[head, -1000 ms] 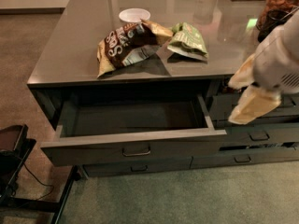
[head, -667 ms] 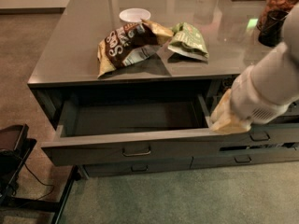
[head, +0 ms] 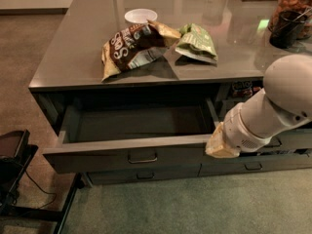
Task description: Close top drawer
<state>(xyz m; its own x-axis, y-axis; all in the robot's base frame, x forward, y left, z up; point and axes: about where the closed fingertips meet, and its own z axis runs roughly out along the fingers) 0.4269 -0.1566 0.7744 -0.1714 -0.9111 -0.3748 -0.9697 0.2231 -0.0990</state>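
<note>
The top drawer [head: 122, 152] stands pulled out of the grey counter, its bare grey interior [head: 141, 123] showing. Its flat front has a small metal loop handle [head: 142, 156] in the middle. My white arm comes in from the right. My gripper [head: 220, 146] is low at the right end of the drawer front, right at its top edge. Its yellowish tip shows below its white body.
On the counter top [head: 73, 57] lie a brown chip bag [head: 131, 45], a green bag [head: 197, 43] and a white bowl [head: 140, 16]. A jar [head: 292, 13] stands at the far right. Lower drawer fronts [head: 146, 174] sit beneath. A dark stand [head: 12, 165] is at the left on the carpet.
My arm has swung down and left, from beside the counter's right side to the right end of the open drawer's front. The drawer has not moved.
</note>
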